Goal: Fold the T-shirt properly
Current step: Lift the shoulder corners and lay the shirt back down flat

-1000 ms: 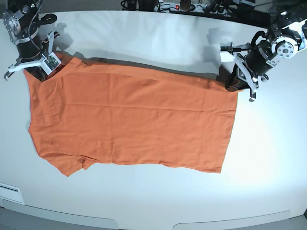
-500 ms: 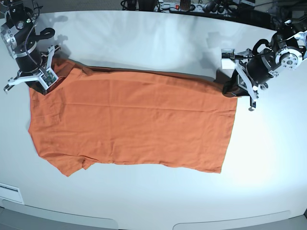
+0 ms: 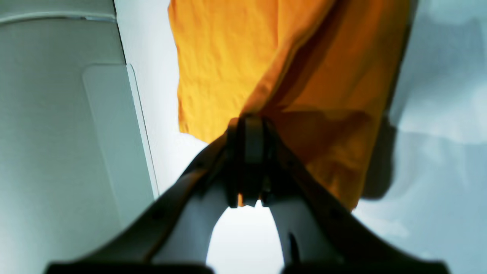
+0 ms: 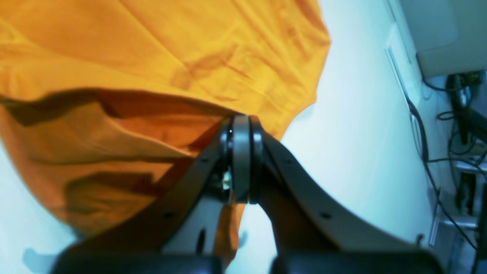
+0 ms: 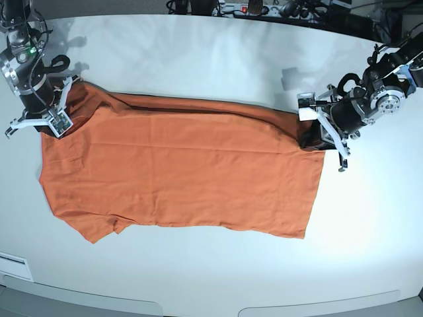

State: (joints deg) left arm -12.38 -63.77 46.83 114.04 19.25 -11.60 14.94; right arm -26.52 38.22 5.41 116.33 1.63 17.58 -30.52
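T-shirt [image 5: 178,172] lies partly on the bench [image 5: 211,59], its far part held up. My left gripper [image 3: 246,152] is pinched on its far hem corner, my right gripper [image 4: 240,160] on the far shoulder corner. Since a second ago both corners have stayed up and the far edge has begun to drift toward the near side. I judge the lengthwise fold is starting.

Base cam looks down from high up, sees the whole table [image 5: 198,46]. Both wrist cams sit right behind their closed jaws, v. close, low over the T-shirt [image 5: 178,172]. All 3 share the shirt's far edge.
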